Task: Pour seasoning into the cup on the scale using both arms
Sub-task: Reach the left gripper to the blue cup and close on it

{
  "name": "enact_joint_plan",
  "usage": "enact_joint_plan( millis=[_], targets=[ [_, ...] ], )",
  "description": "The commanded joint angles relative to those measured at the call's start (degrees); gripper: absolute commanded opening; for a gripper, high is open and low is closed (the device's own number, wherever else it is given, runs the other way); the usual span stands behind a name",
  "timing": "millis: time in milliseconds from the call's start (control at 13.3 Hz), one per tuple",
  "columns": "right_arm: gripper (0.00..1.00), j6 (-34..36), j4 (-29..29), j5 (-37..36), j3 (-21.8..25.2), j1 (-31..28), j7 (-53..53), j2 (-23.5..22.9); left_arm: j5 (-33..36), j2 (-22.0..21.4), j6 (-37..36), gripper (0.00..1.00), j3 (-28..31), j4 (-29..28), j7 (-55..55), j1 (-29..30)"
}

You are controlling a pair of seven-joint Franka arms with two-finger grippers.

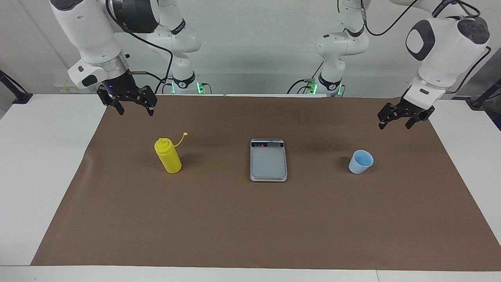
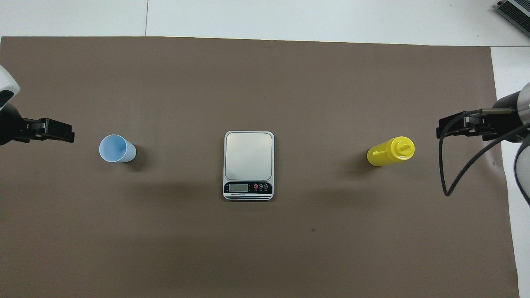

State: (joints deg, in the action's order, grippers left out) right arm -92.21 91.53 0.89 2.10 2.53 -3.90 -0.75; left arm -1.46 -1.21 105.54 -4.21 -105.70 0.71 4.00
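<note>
The yellow seasoning bottle [image 1: 168, 156] [image 2: 389, 152] stands upright on the mat toward the right arm's end, its small cap hanging off on its tether. The silver-grey scale [image 1: 268, 160] [image 2: 248, 164] lies mid-table with a bare plate. The pale-blue cup [image 1: 361, 161] [image 2: 117, 148] stands on the mat toward the left arm's end, apart from the scale. My left gripper [image 1: 393, 126] [image 2: 69, 136] hangs open in the air beside the cup, holding nothing. My right gripper [image 1: 136, 113] [image 2: 440, 130] waits open above the mat's side edge by the bottle.
A brown mat [image 1: 250, 219] covers most of the white table [image 1: 39, 164]. The scale's display strip and buttons face the robots. A black cable [image 2: 449, 182] loops down from the right wrist.
</note>
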Motion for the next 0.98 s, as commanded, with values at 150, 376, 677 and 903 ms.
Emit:
enact_joint_plan(
  millis=[150,376,677,903],
  targets=[
    [1.0,0.45,0.49,1.14,-0.26,-0.68,1.35,0.49,0.06,1.12,14.21,1.0,-0.53,-10.64,5.18,0.31],
    [1.0,0.54,0.49,1.14,-0.17,-0.68,1.35,0.49,-0.38,2.61,21.7,1.0,-0.53,-15.04,6.32,0.4],
    [1.0,0.54,0.58,1.14,-0.26,-0.68,1.35,0.49,-1.87,3.05,28.05,1.0,-0.62,-19.36,7.29,1.1],
    [1.0,0.45,0.49,1.14,-0.17,-0.68,1.35,0.49,-2.14,5.25,29.98,1.0,-0.62,-19.71,8.87,0.4]
  ],
)
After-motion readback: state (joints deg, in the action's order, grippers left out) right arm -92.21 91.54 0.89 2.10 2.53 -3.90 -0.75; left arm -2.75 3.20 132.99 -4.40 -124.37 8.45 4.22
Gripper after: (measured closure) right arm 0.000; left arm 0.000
